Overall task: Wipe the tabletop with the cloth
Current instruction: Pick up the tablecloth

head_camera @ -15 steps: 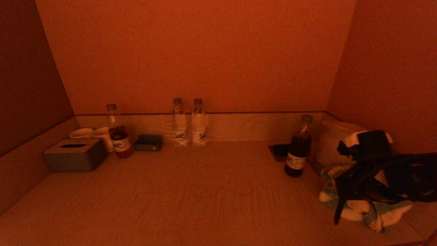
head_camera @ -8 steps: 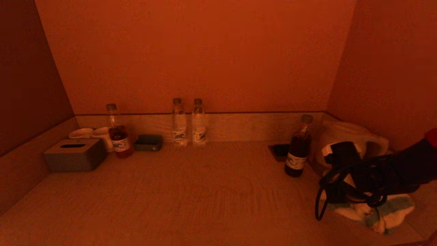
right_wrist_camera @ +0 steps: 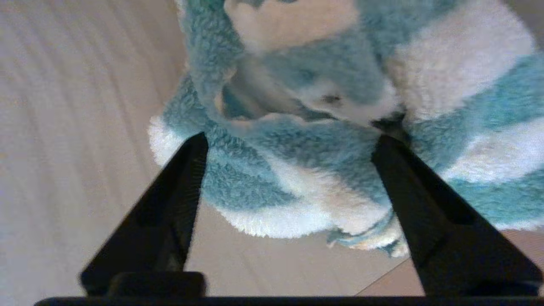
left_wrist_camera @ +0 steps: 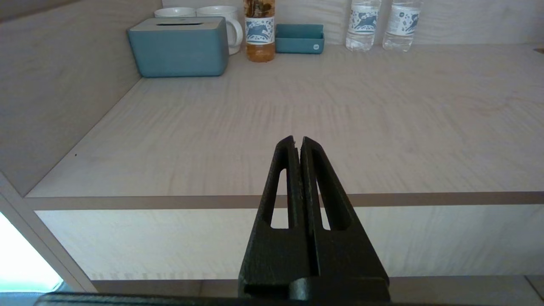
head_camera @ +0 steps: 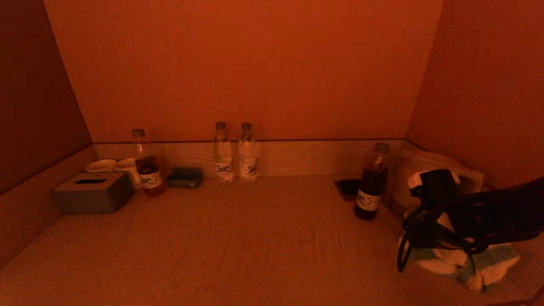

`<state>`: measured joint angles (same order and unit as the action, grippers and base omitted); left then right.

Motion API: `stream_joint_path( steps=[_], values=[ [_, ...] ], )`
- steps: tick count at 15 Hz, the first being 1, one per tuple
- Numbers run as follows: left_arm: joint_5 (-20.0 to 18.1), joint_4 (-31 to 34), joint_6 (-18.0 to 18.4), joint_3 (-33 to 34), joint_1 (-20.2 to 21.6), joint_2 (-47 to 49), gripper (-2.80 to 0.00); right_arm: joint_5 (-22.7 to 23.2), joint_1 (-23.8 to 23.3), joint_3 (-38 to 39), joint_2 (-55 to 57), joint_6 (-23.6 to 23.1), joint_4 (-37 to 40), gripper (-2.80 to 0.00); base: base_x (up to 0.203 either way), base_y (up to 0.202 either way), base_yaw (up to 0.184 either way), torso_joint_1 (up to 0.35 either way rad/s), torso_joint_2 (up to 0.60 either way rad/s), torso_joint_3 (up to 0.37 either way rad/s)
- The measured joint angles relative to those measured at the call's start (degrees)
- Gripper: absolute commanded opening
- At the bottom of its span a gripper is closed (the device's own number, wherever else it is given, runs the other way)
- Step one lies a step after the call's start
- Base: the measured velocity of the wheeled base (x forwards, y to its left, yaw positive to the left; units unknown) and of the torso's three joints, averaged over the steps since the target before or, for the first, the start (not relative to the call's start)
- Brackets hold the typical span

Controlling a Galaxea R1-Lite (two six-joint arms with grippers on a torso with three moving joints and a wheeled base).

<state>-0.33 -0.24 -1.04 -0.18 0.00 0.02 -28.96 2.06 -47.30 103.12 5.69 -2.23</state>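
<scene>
- Fluffy blue-and-white striped cloth [right_wrist_camera: 323, 140] lies bunched on the pale wood tabletop [head_camera: 238, 242], at its near right corner, just in front of a white kettle [head_camera: 429, 170].
- The right claw [right_wrist_camera: 289, 140] hangs directly over the cloth with its two black fingers [right_wrist_camera: 182, 178] spread wide, one to each side of the heap; nothing is gripped yet.
- The left claw [left_wrist_camera: 297, 142] is parked off the near edge of the tabletop, its fingers pressed together and holding nothing.
- Along the far edge stand two water bottles [head_camera: 235, 153]; a tea bottle [head_camera: 146, 165], mugs [head_camera: 117, 168], a small tray [head_camera: 185, 177] and a tissue box [head_camera: 91, 192] sit at far left, and another dark bottle [head_camera: 372, 185] stands near the kettle.
- The step in hand looks like taking hold of the cloth. To do it well, the right claw should sink until its tips press into the thickest fold, then close firmly so a good wad is caught rather than a loose edge.
- Wiping strokes should then run leftward across the bare middle, staying near of the bottles.
</scene>
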Motion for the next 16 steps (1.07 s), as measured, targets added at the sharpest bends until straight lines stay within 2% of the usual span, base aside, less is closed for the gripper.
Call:
stream_joint_path(
  steps=[6, 12, 16],
  values=[
    [0.0, 0.0, 0.0, 0.0, 0.0, 0.0, -2.80, 0.2, 4.7, 2.4, -10.6, 0.0, 1.9, 0.00, 0.000, 0.000, 0.000, 0.000, 0.00, 0.000],
    [0.0, 0.0, 0.0, 0.0, 0.0, 0.0, -2.80, 0.9, -2.5, 0.4, -6.0, 0.8, 1.2, 0.00, 0.000, 0.000, 0.000, 0.000, 0.00, 0.000],
    [0.0, 0.0, 0.0, 0.0, 0.0, 0.0, -2.80, 1.1, -5.0, -1.3, -1.3, 1.7, 1.1, 0.00, 0.000, 0.000, 0.000, 0.000, 0.00, 0.000]
  ],
)
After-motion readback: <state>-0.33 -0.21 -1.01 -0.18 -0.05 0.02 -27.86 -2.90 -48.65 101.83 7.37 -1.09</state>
